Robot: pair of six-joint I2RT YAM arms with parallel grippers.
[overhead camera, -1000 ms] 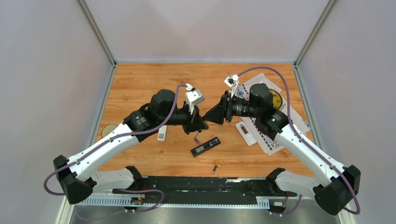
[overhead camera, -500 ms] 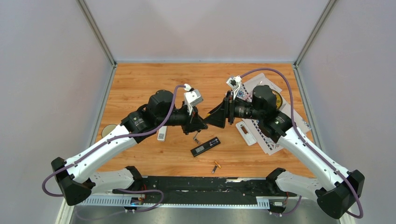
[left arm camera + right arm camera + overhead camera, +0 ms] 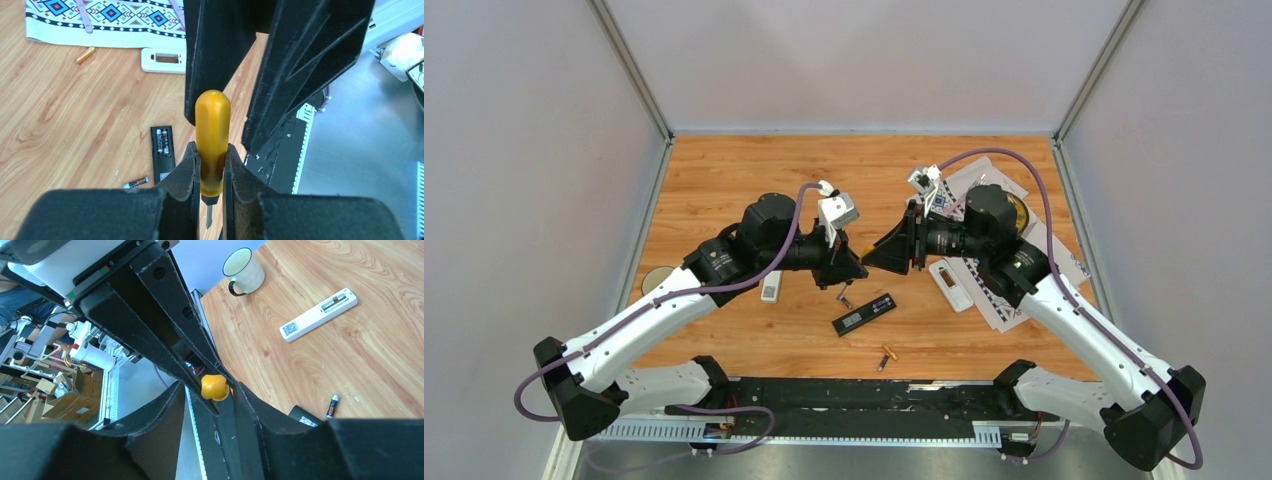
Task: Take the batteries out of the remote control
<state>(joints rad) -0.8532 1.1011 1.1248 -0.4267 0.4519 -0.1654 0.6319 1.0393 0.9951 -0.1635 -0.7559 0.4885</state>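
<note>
A white mug (image 3: 243, 270) stands at the tabletop's (image 3: 724, 180) left edge, its handle visible only from the right wrist. The left pincer (image 3: 210, 147) is clamped on the yellow-handled screwdriver (image 3: 212, 110); a dark grey battery (image 3: 136, 183) lies just beside the open black remote control (image 3: 162, 147). The right pincer (image 3: 207, 386) stands apart astride the handle's end. Two batteries (image 3: 886, 354) near the near edge show only overhead; an orange battery (image 3: 85, 54) by the patterned mat (image 3: 100, 15), only from the left wrist. Bare wood spans the far edge.
</note>
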